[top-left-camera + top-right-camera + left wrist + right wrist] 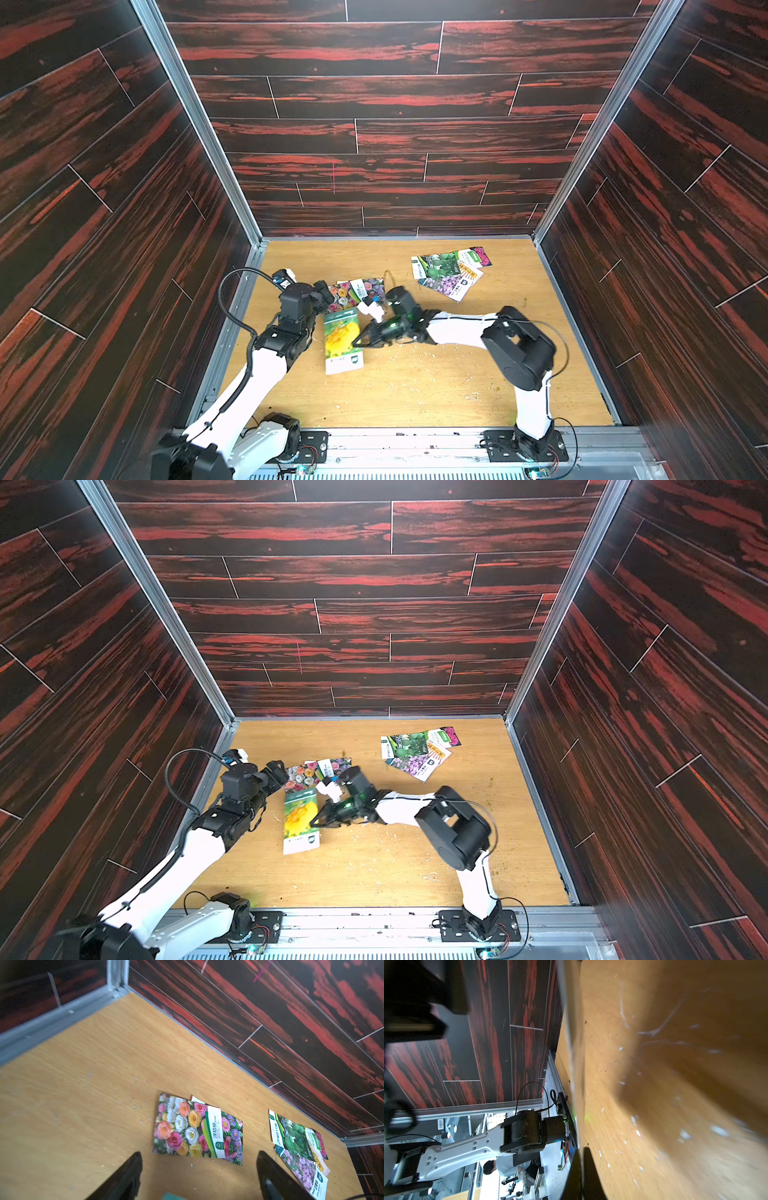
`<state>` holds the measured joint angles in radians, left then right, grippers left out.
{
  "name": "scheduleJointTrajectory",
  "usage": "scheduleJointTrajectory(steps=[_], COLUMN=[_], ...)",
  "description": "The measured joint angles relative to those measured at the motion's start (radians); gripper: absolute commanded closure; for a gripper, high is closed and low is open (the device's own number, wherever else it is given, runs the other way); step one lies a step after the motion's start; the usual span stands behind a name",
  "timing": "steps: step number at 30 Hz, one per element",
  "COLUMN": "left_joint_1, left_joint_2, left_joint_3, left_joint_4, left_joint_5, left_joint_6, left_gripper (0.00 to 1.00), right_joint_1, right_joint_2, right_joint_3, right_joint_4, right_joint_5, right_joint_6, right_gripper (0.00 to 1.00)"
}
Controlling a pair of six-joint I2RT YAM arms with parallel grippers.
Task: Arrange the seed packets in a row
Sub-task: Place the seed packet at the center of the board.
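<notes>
While pinching yellow packet (pixel 341 338) by its edge in shut-tight right gripper (pixel 356 344) toward table (pixel 415 395) left edge, likely to start the row, holds left gripper (pixel 199 1158) spread beside mixed-flower packet (pixel 182 1128), leaves other packets (pixel 449 272) heaped at far-right corner.

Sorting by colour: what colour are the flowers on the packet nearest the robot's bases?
Yellow on green; that packet shows best in a top view.

Top views: 1 head, 2 eyes, high over the near edge, looking down on the whole table (pixel 415 395).
Left wrist: low, close, facing the far wall (pixel 291 1022).
Right wrist: rolled sideways, skimming the table.
Shared: table in all 4; packets (pixel 187 1130) in left wrist and top views.
</notes>
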<state>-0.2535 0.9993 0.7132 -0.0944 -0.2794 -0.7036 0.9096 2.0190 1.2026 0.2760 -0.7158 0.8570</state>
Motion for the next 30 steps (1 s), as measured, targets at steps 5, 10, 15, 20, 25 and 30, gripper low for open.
scheduleJointTrajectory(steps=[5, 10, 15, 20, 25, 30], left_joint_1=[0.000, 0.005, 0.006, 0.006, 0.005, 0.006], left_joint_2=[-0.113, -0.153, -0.094, 0.022, 0.060, 0.019], left_joint_3=[-0.002, -0.024, -0.028, 0.019, 0.105, 0.137], left_joint_4=[-0.085, -0.152, -0.154, -0.145, -0.138, -0.123], left_joint_5=[-0.031, 0.054, 0.283, 0.568, 0.775, 0.902], left_joint_6=[0.005, 0.054, 0.081, 0.122, 0.154, 0.196], left_gripper=[0.12, 0.11, 0.13, 0.17, 0.16, 0.13], right_joint_1=[0.078, 0.085, 0.074, 0.071, 0.063, 0.014], right_joint_2=[0.048, -0.013, -0.294, -0.572, -0.666, -0.663], right_joint_3=[0.044, 0.002, -0.153, -0.181, -0.219, -0.306], right_joint_4=[0.024, 0.003, -0.161, -0.370, -0.458, -0.498], right_joint_5=[0.031, -0.045, -0.129, -0.147, -0.148, -0.151], right_joint_6=[0.046, 0.006, -0.146, -0.314, -0.397, -0.423], right_gripper=[1.00, 1.00, 1.00, 1.00, 1.00, 1.00])
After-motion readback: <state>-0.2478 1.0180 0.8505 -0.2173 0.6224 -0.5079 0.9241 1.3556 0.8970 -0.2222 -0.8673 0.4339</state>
